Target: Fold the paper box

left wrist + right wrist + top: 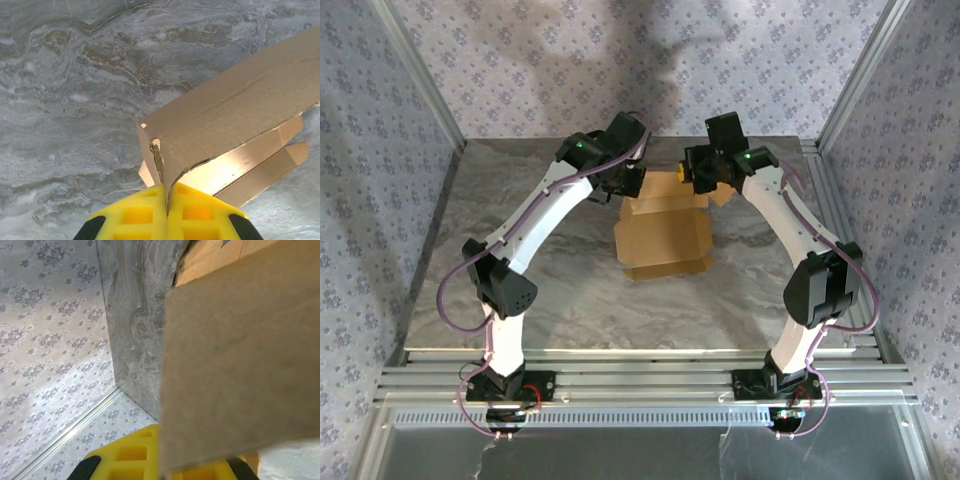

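top view high, looking down at table (500,200), wrist views close on shared paper box (240,110)

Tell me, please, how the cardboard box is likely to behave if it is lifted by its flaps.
Probably floppy: the box is thin creased sheet, and the edge pinched in the left gripper looks crumpled. Likely light, since the right gripper holds it by one edge alone. Hard pulls might tear it.
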